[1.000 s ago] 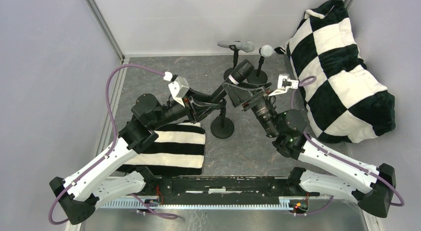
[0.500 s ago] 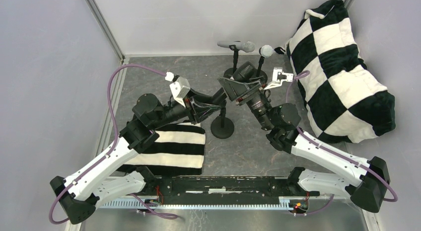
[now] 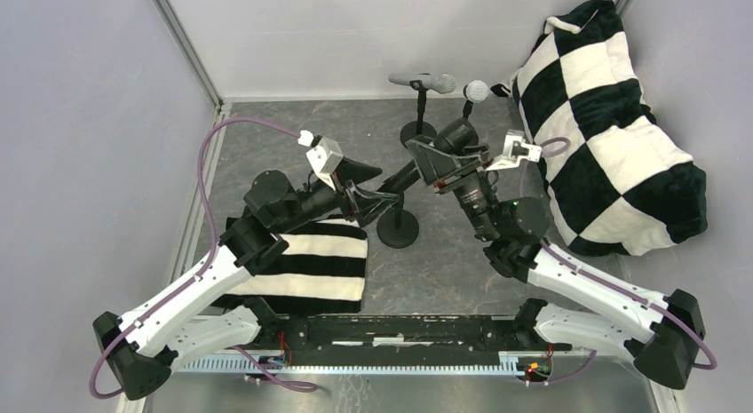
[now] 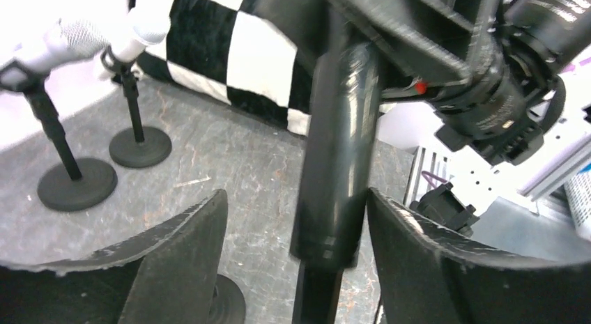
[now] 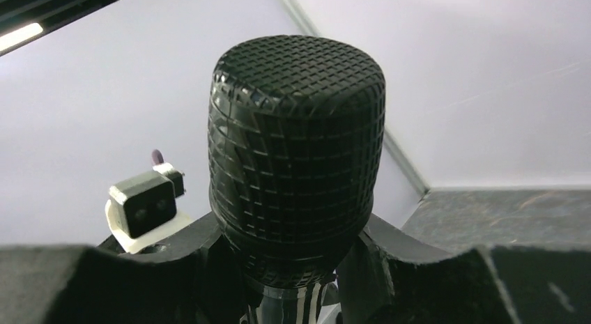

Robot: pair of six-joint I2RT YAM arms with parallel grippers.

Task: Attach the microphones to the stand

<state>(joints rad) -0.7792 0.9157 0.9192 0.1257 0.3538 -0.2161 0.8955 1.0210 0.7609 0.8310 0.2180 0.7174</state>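
Two mics mounted, upper centre: silver-grey mic (image 3: 426,81) & white mic (image 3: 476,91); black mic (image 3: 458,134) is mid-frame above third stand (image 3: 398,228). It is pinched below the head by right claw (image 3: 444,155), while left claw (image 3: 377,193) gapes round its shaft. Next: likely seat shaft in clip.

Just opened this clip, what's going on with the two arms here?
Both arms are working on the black microphone, which is tilted above the near stand. The right gripper has its jaws closed on it just below the mesh head. The left gripper has its jaws open on either side of the lower body. Whether it is seated on the stand cannot be told. The silver-grey microphone and the white microphone are already mounted at the back.
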